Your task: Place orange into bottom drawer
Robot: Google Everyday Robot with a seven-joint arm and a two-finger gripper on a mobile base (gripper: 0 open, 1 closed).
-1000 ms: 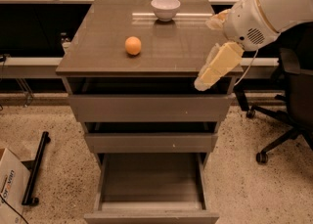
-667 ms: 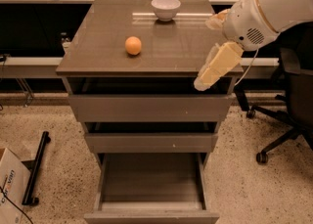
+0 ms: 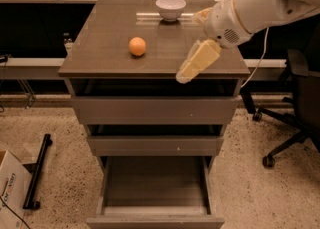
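The orange [image 3: 137,46] sits on the grey-brown cabinet top [image 3: 100,48], left of centre. My gripper [image 3: 196,63] is cream-coloured, hangs from the white arm coming in from the upper right, and hovers over the top's front right part, to the right of the orange and apart from it. It holds nothing that I can see. The bottom drawer [image 3: 155,183] is pulled far out toward me, and its plain interior shows with nothing in it.
A white bowl [image 3: 170,8] stands at the back of the cabinet top. The two upper drawers [image 3: 152,110] are pulled out slightly. A black office chair [image 3: 295,98] is at the right. A cardboard box [image 3: 10,193] and a black bar [image 3: 37,173] lie on the floor at the left.
My gripper and arm have moved left across the cabinet top, closer to the orange. The orange, bowl and drawers have not moved.
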